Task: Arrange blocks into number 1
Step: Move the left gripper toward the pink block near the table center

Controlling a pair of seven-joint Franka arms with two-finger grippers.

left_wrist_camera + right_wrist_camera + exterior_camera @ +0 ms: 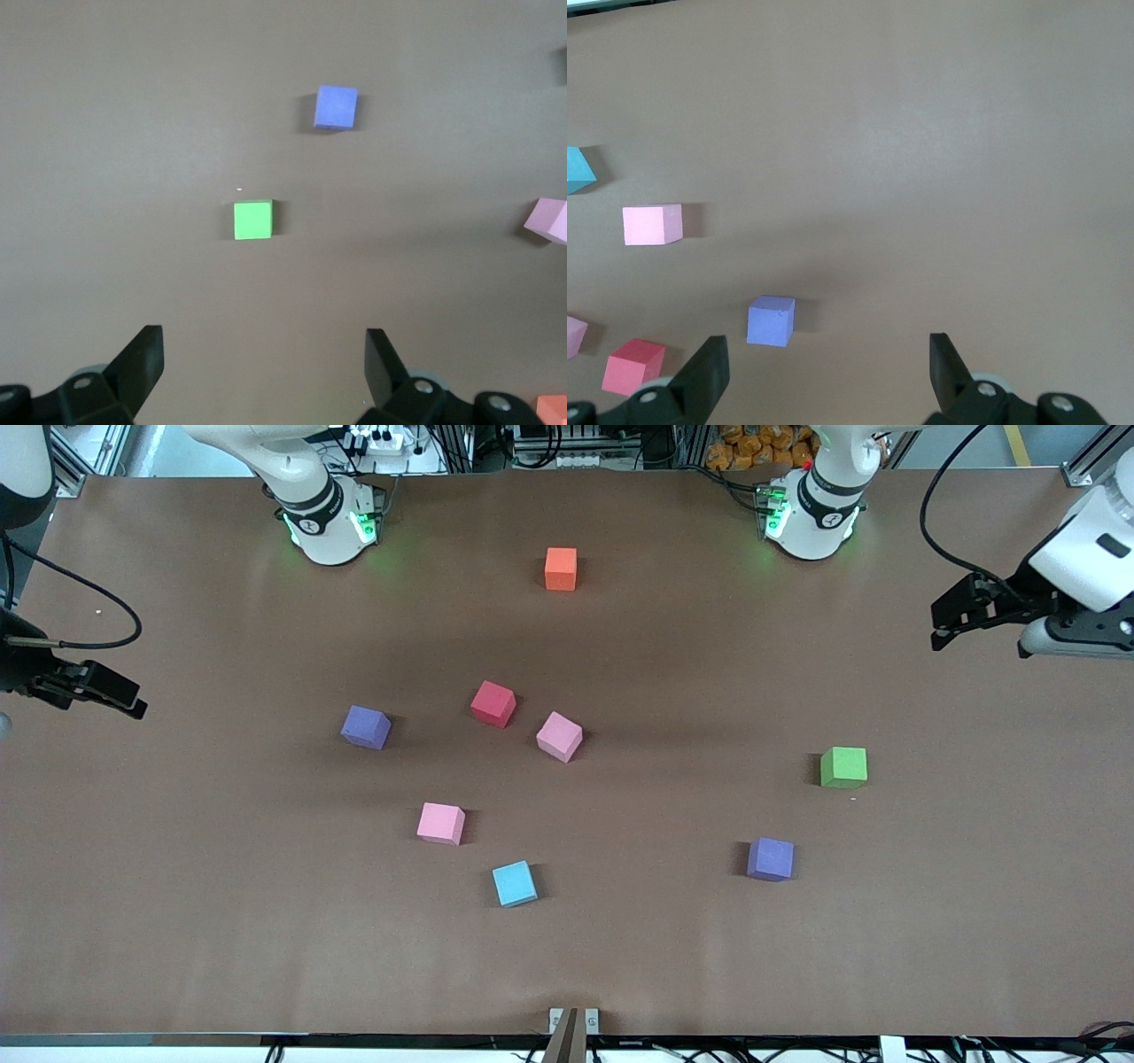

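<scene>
An orange block [561, 568] lies between the two arm bases. Mid-table sit a red block [493, 703] and a pink block [559, 736] beside it. One purple block [365, 727] lies toward the right arm's end. A second pink block [440, 823] is nearer the front camera. Another purple block [770, 859] sits toward the left arm's end. My left gripper [941, 627] hovers open and empty over its end of the table, well clear of the purple block [336, 107]. My right gripper [124, 695] hangs open and empty over its end, apart from the purple block [771, 320].
A green cube [842, 767] rests toward the left arm's end, farther from the front camera than the purple block there. A light blue cube [514, 883] lies close to the second pink block, nearer the camera. Brown table surface [673, 957] surrounds them.
</scene>
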